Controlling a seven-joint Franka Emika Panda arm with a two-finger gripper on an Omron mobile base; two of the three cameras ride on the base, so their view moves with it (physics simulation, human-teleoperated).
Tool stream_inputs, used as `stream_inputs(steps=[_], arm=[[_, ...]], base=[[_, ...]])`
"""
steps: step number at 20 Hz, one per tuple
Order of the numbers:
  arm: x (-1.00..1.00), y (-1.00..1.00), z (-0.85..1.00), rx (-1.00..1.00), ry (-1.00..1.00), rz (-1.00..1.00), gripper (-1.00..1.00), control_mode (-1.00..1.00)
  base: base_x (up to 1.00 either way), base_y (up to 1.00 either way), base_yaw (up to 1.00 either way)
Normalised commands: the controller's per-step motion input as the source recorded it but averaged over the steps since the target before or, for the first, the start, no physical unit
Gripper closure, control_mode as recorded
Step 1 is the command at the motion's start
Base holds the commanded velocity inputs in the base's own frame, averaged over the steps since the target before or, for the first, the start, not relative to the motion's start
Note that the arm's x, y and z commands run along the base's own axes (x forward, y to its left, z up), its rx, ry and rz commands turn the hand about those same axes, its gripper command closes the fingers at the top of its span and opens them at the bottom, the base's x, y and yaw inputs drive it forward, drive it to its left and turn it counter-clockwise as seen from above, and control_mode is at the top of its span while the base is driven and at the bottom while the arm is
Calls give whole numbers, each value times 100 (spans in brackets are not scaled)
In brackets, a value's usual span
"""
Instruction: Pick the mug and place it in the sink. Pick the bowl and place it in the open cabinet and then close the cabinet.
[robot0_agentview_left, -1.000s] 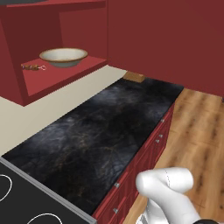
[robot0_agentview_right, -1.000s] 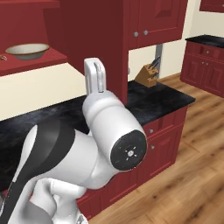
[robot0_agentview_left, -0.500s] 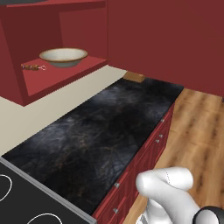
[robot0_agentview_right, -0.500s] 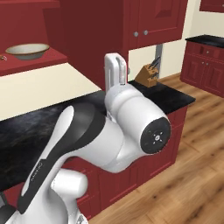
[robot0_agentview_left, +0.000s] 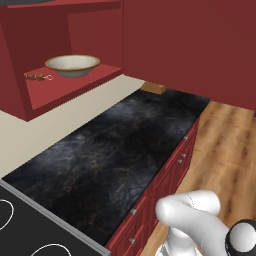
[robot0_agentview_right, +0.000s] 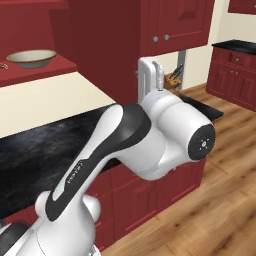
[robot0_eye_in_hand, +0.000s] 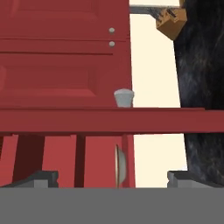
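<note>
1 bowl (robot0_agentview_left: 73, 65) on cabinet (robot0_agentview_left: 70, 87) shelf, hand (robot0_eye_in_hand: 111, 177) spread

In the left base view the cabinet (robot0_agentview_left: 75, 30) runs off the top and left edges, so its full height is cut. A small brownish item (robot0_agentview_left: 38, 77) near the shelf's left edge is too small to identify. In the right base view the arm covers much of the bench (robot0_agentview_right: 35, 145) and partly hides the knife block (robot0_agentview_right: 173, 80). In the hand view the bowl (robot0_eye_in_hand: 120, 166) appears edge-on, its lower part cut off. The pincer (robot0_eye_in_hand: 111, 178) shows only its 2 tips.
</note>
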Motion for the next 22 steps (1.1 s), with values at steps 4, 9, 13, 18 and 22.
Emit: stream_inputs(steps=[4,9,13,18,22], arm=[[37,-28,0,0,-2,4,-100,-100],[32,-22,0,0,-2,3,-100,-100],[20,-2,-1,0,-9,5,-100,-100],[13,0,-12,0,-9,9,-100,-100],[33,0,-30,0,-2,7,-100,-100]], base=[[0,0,0],[0,0,0],[0,0,0],[0,0,0],[0,0,0]])
